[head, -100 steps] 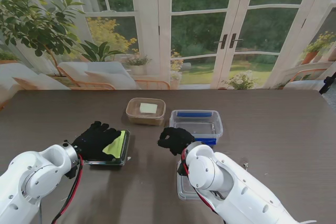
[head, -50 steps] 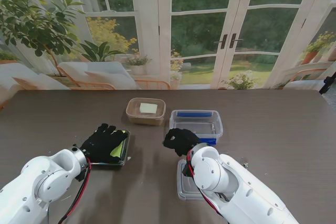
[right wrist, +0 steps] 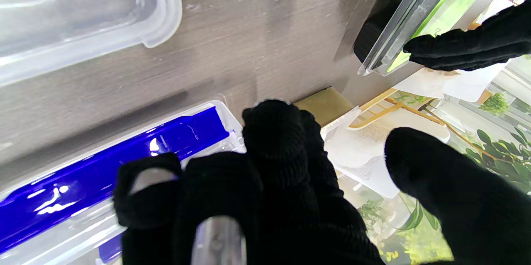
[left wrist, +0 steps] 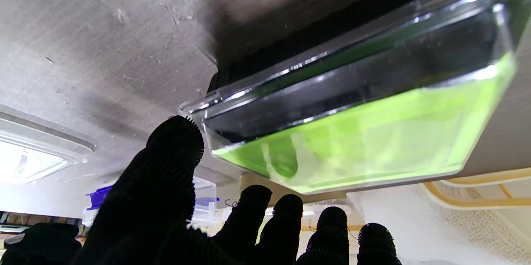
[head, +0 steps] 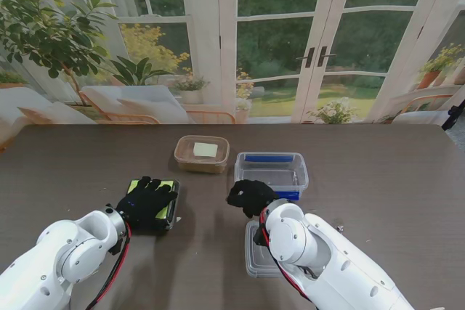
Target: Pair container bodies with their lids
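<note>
A black container body with a lime-green lid sits on the table at my left. My left hand lies spread flat on top of that lid, its fingers apart and gripping nothing; one fingertip rests on the lid's edge. A clear box with blue clips stands at the centre, without a lid. My right hand hovers at its near-left corner, fingers bent, thumb apart, holding nothing. A clear lid lies flat beneath my right forearm.
A tan container with a pale square on its top stands farther from me, left of the clear box. The dark wooden table extends to the right. Glass doors and plants stand beyond its far edge.
My left hand moved right and down onto the green lid, which still lies flat on the black body. My right hand shifted slightly right, toward the clear box.
</note>
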`<state>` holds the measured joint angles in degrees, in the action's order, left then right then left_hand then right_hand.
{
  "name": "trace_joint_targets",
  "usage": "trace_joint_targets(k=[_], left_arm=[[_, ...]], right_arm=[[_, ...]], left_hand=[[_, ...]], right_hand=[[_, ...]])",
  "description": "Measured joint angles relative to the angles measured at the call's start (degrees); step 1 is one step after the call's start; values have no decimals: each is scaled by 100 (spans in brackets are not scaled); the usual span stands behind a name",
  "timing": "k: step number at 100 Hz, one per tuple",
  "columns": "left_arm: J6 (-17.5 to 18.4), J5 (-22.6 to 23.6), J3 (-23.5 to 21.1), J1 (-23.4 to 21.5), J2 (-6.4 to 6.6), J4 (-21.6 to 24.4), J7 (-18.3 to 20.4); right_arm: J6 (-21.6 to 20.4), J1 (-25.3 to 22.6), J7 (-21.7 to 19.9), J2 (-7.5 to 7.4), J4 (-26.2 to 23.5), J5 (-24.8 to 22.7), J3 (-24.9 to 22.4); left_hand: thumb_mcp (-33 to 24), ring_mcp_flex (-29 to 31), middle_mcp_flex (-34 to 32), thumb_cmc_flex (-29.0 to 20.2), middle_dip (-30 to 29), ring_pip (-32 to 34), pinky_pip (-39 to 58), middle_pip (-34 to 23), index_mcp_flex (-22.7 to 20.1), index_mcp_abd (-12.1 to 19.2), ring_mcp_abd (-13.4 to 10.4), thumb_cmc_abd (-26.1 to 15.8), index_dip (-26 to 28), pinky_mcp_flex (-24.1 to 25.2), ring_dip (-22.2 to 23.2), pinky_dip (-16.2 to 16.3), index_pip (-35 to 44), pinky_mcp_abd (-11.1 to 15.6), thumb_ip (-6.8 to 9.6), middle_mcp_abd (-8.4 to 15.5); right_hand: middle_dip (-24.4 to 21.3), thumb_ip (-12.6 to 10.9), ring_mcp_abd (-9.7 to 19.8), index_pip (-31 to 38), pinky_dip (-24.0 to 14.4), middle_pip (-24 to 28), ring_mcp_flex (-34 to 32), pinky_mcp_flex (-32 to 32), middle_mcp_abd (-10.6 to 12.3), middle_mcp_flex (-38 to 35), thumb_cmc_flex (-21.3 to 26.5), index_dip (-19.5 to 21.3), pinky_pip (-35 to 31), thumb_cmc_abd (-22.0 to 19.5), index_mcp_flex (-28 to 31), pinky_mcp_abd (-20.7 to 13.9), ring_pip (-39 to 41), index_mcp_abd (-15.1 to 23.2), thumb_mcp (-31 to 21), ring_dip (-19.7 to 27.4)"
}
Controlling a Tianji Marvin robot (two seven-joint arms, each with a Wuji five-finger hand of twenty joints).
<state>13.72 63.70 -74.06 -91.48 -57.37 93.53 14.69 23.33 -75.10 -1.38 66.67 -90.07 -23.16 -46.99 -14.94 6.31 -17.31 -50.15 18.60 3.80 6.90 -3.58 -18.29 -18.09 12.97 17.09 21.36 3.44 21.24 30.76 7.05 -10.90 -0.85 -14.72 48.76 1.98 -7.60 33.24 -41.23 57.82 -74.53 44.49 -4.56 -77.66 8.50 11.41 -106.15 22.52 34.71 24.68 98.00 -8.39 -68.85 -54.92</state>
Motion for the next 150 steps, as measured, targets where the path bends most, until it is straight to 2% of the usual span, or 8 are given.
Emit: trace_joint_targets(k=[17, 29, 42, 57, 67, 85, 128, 150], left_arm=[[-38, -17, -97, -155, 0, 220, 391], [-60, 66, -134, -235, 5, 306, 428], [-67, 396, -151, -278, 6, 334, 425], [-155, 560, -161, -328, 7, 337, 351], [-251, 696, -176, -379, 5, 308, 125], [-321, 728, -182, -392, 3, 178, 3], [-426, 866, -274, -392, 3, 66, -15], [-271, 1003, -289, -197, 11, -145, -39]], right_arm=[[0, -7, -20, -6, -9, -1, -4], [0, -13, -28, -9, -15, -1, -3], [0, -17, -32, -12, -22, -1, 6], [2, -18, -45, -15, -36, -1, 12], [3, -18, -46, -15, -38, -5, 13], [3, -18, -56, -18, -39, -7, 14], [-5, -12, -97, -26, -27, 25, 69], [-21, -5, -114, -26, -16, 73, 92]], left_hand=[[1, -10, 143, 70, 30, 0, 0, 73, 284, -53, 9, 1, 8, 0, 0, 0, -150, 0, 0, -59], [1, -11, 143, 70, 61, 1, 21, 66, 576, -140, 9, 1, 8, 0, 25, 61, -284, 0, 0, -59], [1, -11, 295, 63, 117, 5, 71, 84, 863, -202, 9, 1, 18, 36, 135, 190, -382, 0, 0, -11], [1, -65, 386, 61, 254, 21, 141, 84, 867, -258, 12, 1, 7, 48, 215, 291, -516, 0, 0, -11], [0, -66, 385, 52, 344, 21, 142, -4, 867, -278, 56, 0, -13, 50, 274, 352, -569, 0, 0, -200], [-65, -66, 426, -21, 415, 86, 214, 59, 867, -325, 73, -7, -29, 51, 349, 424, -656, 0, 0, -224], [-83, -67, 536, -65, 478, 94, 221, 123, 968, -332, 75, -112, -107, 51, 428, 563, -770, 0, 0, -220], [-82, -68, 537, -122, 537, 95, 221, 140, 979, -332, 75, -170, -212, 52, 435, 571, -786, 0, 0, -227]], right_hand=[[-33, 0, -15, -25, 0, -3, 0, 0, -12, 0, 0, -24, 0, 0, 71, 37, 0, -5, 0, 0], [-41, 0, -25, -25, 0, -55, 0, 0, -20, 0, 0, -32, 0, 0, 71, 41, 0, -6, 0, 0], [-42, 0, -27, -25, 0, -59, 0, 0, -22, 0, 0, -33, 0, 0, 81, 42, 0, -7, 0, 0], [-43, 0, -28, -15, 0, -60, 0, 0, -23, 0, 0, -33, 0, 0, 135, 43, 0, -12, 0, 0], [-43, 0, -28, -15, 0, -60, 1, 0, -24, 0, 0, -33, 0, 0, 135, 43, 0, -12, 0, 0], [-44, 0, -29, -15, 0, -60, 1, 0, -24, 0, 0, -34, 0, 0, 136, 43, 0, -13, 0, 0], [-44, 0, -31, -15, 0, -61, 1, 0, -25, 0, 0, -34, 0, 0, 138, 44, 0, -28, 0, 0], [-44, 0, -32, -15, 0, -61, 1, 0, -25, 0, 0, -34, 0, 0, 146, 45, 0, -61, 0, 0]])
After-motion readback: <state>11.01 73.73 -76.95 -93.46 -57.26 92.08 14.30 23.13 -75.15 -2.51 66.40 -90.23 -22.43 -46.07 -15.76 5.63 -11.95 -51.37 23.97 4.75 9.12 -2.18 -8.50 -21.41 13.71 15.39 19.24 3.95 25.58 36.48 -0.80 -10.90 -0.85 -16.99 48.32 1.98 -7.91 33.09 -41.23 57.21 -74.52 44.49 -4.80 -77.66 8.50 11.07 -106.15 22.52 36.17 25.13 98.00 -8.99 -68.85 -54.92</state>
